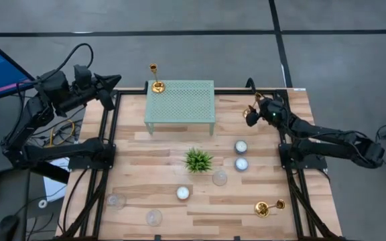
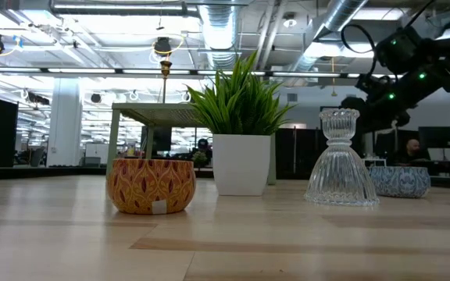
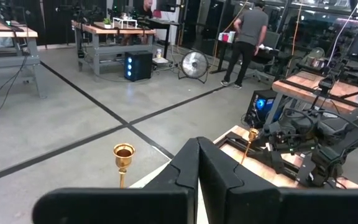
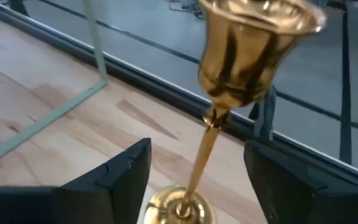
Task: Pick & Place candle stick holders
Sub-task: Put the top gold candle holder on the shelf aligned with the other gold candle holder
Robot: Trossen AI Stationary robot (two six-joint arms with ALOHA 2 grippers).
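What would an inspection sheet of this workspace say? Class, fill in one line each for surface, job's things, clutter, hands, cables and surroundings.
Surface: wooden table carrying a pale green mesh stand.
Job's things: three gold candlesticks; one upright on the stand's corner, one between the right hand's fingers, one standing upright near the right front corner.
Clutter: small potted plant, white tealights, clear glass cups.
Hands: left hand shut, raised off the table's left rear corner; right hand open around its candlestick, not gripping.
Cables: loose wires on the floor by the left arm.
Surroundings: grey floor, other workbenches, a fan, a person standing far off.
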